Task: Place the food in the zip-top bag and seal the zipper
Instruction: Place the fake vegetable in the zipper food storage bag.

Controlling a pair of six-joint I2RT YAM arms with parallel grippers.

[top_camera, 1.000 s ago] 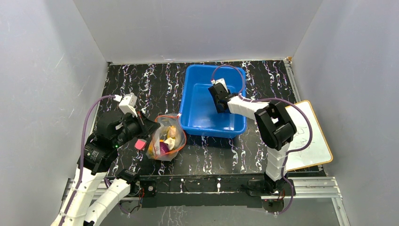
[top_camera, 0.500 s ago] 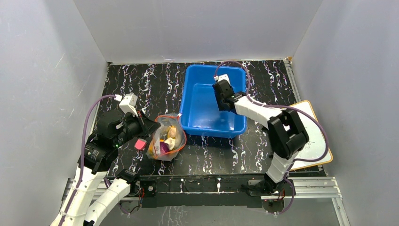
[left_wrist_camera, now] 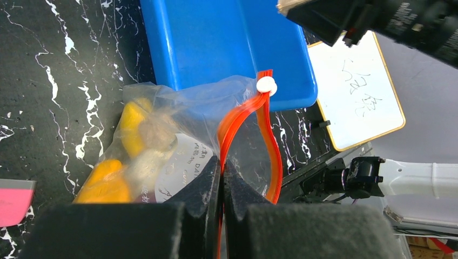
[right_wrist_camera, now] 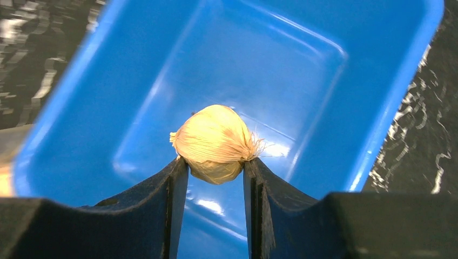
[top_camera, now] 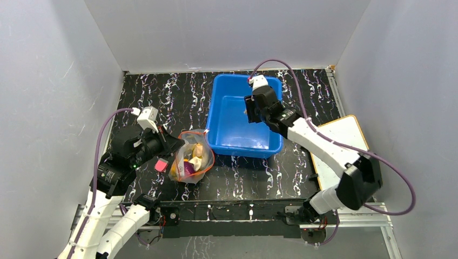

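The zip-top bag (top_camera: 192, 159) lies on the table (top_camera: 162, 97) just beside the near left corner of the blue bin (top_camera: 243, 149). It already holds several pieces of food (left_wrist_camera: 132, 116): yellow and orange shapes press against the film, and a purple piece sits lower down. I find the zipper (left_wrist_camera: 240, 116) unsealed. Its two red-orange lips bow apart, and the white slider (left_wrist_camera: 266, 84) sits at the far end, next to the bin wall. My left hand (left_wrist_camera: 221, 164) is clamped shut on one lip of the strip. I judge this grip is there to hold the mouth raised and open toward the bin. My right hand (right_wrist_camera: 215, 162) grips a beige, papery bulb (right_wrist_camera: 215, 135) between its fingers, above the bin floor and well apart from the bag. I take the bulb to be a further item for loading. The mouth looks wide against the bulb's width, so the drop has room. A pink block (top_camera: 160, 165) lies beside the bag on its left and is not part of the load.
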